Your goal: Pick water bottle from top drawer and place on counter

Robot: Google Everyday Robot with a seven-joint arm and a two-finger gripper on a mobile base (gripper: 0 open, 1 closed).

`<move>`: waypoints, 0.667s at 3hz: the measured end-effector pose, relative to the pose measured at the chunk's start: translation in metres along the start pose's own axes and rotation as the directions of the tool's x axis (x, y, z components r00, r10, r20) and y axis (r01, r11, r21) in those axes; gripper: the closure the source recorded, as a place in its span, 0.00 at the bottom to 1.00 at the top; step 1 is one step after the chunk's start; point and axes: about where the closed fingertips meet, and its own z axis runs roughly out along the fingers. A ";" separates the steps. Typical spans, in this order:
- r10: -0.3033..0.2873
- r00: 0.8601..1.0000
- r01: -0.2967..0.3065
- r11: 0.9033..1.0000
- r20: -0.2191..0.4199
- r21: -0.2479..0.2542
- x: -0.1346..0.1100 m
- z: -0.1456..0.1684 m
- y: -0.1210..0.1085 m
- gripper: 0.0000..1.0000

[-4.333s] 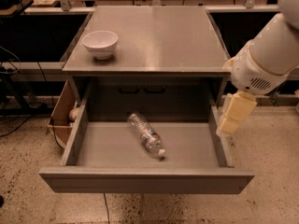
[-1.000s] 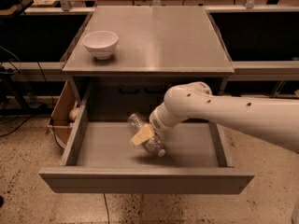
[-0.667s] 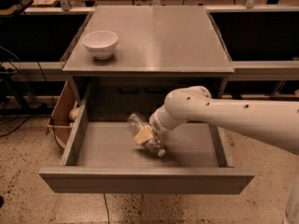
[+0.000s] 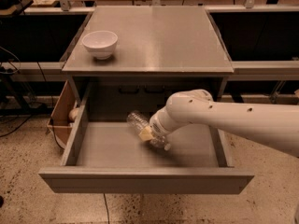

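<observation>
Step in hand: taking hold of the bottle inside the drawer, as judged from the pose.
Bottle point(image 4: 136, 121): lies on its side on the drawer floor at the centre of the frame. It is set slantwise, with the clear base toward the upper left and the white cap toward the lower right.
Gripper point(image 4: 148, 134): down in the drawer, on the middle of the bottle.
Arm point(image 4: 233, 120): enters from the right edge of the frame.
Grip state: closing on the bottle.
Drawer point(image 4: 140, 180): open, filling the lower half of the frame. The bottle is well apart from both side walls and the front panel.
Counter point(image 4: 159, 36): upper centre of the frame, directly above the drawer.
Bowl point(image 4: 100, 43): white, at the counter's front left; the rest of the top is free for placing.
Method advised: close across the ribbed body near its middle, square to the bottle's long axis, since a round bottle will roll if pinched off-centre. Confirm the hold before lifting. Raise it straight up and draw it toward the bottom of the frame to pass the counter's edge.
Hazard: thin clear plastic may buckle or squirt out under a hard squeeze.
Box point(image 4: 60, 113): brown cardboard, at the left outside the drawer, not involved.
Writing and brands: none legible. The bottle's label is probably under the gripper, and no print shows on the bowl, drawer or counter.
</observation>
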 end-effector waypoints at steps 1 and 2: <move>-0.014 1.000 0.014 1.000 0.012 -0.004 -0.002 -0.022 0.005 0.95; -0.036 0.999 0.037 0.999 0.032 -0.024 -0.010 -0.059 0.006 1.00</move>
